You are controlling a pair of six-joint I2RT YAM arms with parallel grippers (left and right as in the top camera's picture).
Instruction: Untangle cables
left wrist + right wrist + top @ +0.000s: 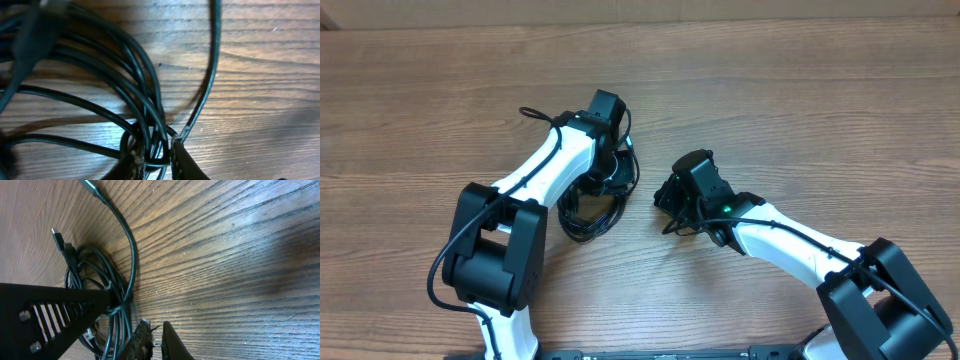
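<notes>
Now pinching strands of the black cables (152,92) between the left gripper's (157,150) near-closed fingers, with the coil heaped up-left of them. Parked beside that coil with the right gripper (156,330), fingers nearly together, empty. Underneath everything, brown woodgrain table (240,255).

brown wood-grain table (820,90), soft glare

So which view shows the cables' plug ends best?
Right wrist: a bluish-silver plug and a small black plug stick out of the cables. Left wrist shows looped cords and a blurred plug close up; overhead, the arms hide most of the bundle.
</notes>
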